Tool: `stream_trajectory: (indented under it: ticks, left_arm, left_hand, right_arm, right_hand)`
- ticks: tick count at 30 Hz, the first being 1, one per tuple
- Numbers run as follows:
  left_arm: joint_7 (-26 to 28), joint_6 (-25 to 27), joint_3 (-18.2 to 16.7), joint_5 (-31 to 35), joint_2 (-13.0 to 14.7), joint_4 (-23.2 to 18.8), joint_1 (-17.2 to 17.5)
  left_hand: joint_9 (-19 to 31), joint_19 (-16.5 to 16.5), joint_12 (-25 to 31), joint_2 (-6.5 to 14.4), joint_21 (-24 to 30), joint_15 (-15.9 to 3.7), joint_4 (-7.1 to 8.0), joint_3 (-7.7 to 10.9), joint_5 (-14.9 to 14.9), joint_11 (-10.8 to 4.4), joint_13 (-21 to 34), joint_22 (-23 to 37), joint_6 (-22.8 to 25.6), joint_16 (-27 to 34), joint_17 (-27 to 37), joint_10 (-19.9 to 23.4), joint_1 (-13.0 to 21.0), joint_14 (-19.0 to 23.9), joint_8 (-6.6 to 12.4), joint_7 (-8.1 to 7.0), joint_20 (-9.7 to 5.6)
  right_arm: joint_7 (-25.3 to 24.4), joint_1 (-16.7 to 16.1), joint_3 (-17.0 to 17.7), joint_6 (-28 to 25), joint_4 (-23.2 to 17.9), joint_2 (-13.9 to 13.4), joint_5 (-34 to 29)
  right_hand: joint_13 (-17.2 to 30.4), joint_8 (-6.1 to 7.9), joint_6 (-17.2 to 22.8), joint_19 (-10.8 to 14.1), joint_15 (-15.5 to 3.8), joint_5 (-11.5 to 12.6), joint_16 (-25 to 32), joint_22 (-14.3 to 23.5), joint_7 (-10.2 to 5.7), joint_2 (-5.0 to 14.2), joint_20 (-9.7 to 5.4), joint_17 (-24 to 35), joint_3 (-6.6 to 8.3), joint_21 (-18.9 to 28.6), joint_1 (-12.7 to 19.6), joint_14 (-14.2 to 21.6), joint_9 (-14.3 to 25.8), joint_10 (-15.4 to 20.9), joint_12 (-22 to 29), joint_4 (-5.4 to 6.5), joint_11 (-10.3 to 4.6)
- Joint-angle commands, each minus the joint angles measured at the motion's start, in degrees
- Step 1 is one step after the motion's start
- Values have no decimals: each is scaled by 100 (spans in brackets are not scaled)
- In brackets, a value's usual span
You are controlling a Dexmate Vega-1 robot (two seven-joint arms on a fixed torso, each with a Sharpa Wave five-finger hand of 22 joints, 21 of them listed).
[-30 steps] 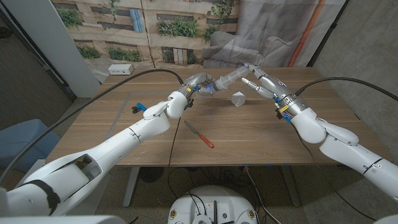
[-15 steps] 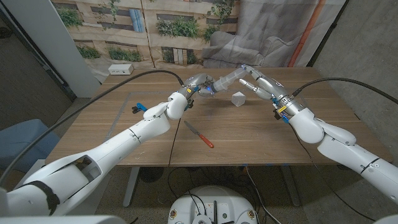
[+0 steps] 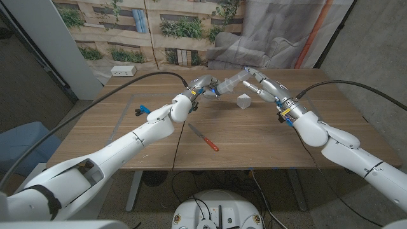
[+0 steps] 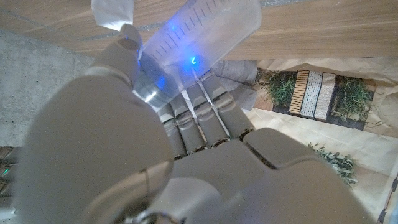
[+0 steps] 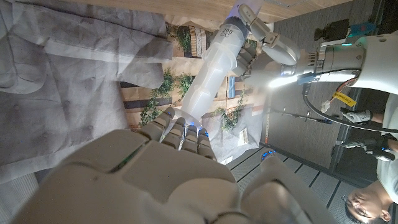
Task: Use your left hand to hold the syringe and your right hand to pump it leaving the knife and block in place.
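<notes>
syringe (image 3: 233, 81): held above the desk (image 3: 254, 137) near its far edge, long axis running from left hand toward right hand.
left hand (image 3: 205, 87): grips the barrel end.
right hand (image 3: 267, 86): at the plunger end, fingers on it; grip unclear.
change: right hand has crept in toward the left, syringe looks shorter.
knife (image 3: 203, 137): desk centre, untouched.
block (image 3: 243, 100): under the syringe, in place.

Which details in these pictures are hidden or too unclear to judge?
- Syringe plunger end, head view: covered by the right hand; contact unclear.
- Syringe lower barrel, left wrist view: hidden behind the left hand.
- Block and knife, head view: too small for detail.
</notes>
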Motion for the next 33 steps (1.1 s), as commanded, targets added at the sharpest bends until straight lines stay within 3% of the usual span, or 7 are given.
stream_trajectory:
  ticks: [1, 33]
  left_arm:
    - [20, -86, 25, 49, -32, 30, -61]
    - [22, -98, 2, 21, -42, -33, 11]
  left_hand:
    - [30, 160, 34, 653, 30, -620, 359, 403, 42, -244, 35, 27, 619, 25, 12, 286, -278, 78, 45, -3, -466]
    - [36, 178, 42, 663, 35, -623, 353, 439, 38, -235, 39, 29, 595, 26, 15, 309, -299, 105, 51, 8, -461]
  right_arm:
    - [118, 120, -150, 118, 111, 83, 111]
    - [518, 430, -467, 519, 409, 281, 264]
  right_hand:
    - [29, 22, 47, 49, -55, -13, 22, 27, 25, 198, -294, 20, 44, 33, -7, 28, 12, 70, 38, 19, 4]
    - [30, 20, 78, 65, -47, -27, 21, 27, 17, 182, -258, 25, 75, 23, -21, 55, 11, 92, 21, 8, 13]
